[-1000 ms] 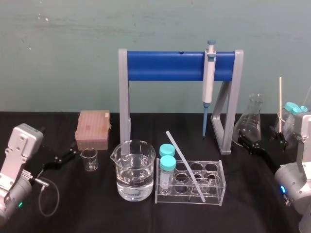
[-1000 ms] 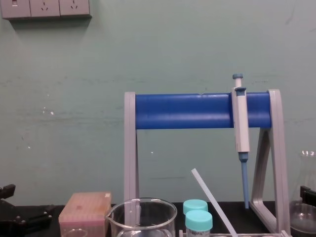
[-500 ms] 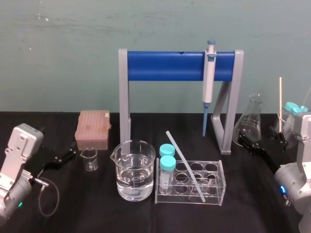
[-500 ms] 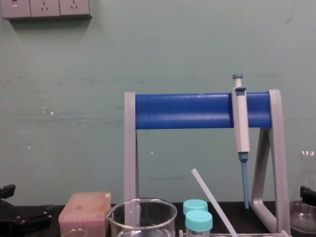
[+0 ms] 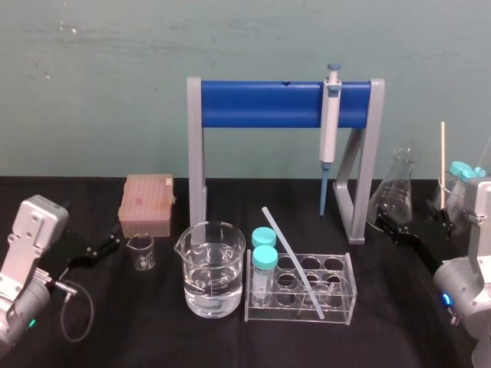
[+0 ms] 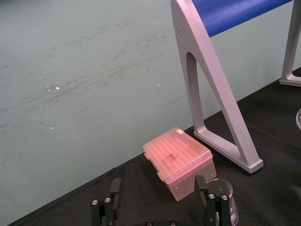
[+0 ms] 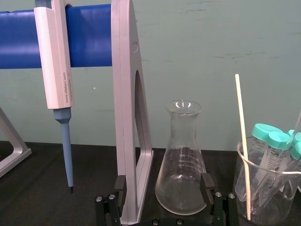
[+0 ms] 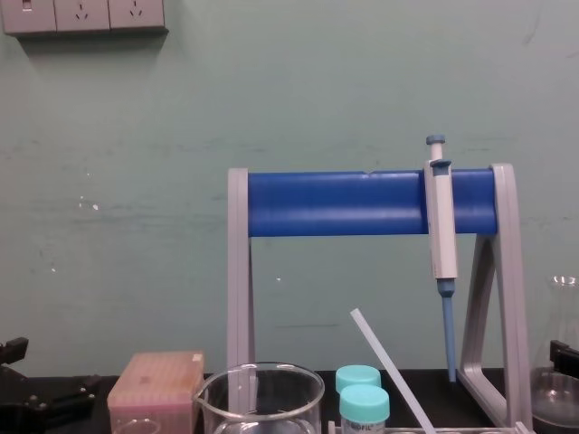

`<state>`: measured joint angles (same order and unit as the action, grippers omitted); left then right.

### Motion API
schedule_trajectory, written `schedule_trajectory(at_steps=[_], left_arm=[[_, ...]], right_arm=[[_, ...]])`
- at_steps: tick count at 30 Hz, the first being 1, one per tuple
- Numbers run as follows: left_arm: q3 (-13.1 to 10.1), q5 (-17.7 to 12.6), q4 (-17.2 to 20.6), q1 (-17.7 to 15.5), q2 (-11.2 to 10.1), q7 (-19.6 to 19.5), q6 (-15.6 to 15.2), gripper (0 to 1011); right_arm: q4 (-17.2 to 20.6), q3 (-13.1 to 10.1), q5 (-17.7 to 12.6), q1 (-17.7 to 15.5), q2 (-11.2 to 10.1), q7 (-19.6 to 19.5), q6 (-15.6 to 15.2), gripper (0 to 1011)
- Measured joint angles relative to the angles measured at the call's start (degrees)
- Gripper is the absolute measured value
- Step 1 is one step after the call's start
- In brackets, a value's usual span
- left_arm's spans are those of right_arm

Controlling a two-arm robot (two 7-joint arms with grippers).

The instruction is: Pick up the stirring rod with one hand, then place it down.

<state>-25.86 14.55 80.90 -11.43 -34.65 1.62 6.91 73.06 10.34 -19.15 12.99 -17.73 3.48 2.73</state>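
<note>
Black table [image 5: 153, 337]: rod [image 5: 291, 257] leans in the rack [image 5: 350, 300], top tilted back-left, just left of your nearer right gripper [image 5: 390, 223], jaws spread; left gripper [image 5: 107, 247], also spread, sits far left.

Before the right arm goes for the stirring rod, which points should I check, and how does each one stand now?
1. Rod reachable: ok, it leans in the rack with its upper end free.
2. Right end effector open: ok.
3. Right end effector at the rod: not ok, it is beside the flask, right of the rack.
4. Tubes clear of the rod: cannot tell, they stand close beside it.
5. Left end effector out of the way: ok, far left by the small beaker.
</note>
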Motion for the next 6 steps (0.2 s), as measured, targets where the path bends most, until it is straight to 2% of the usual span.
schedule_trajectory(at_steps=[6], left_arm=[[0.0, 0.0, 0.0, 0.0, 0.0, 0.0, 0.0, 1000]], right_arm=[[0.0, 0.0, 0.0, 0.0, 0.0, 0.0, 0.0, 1003]])
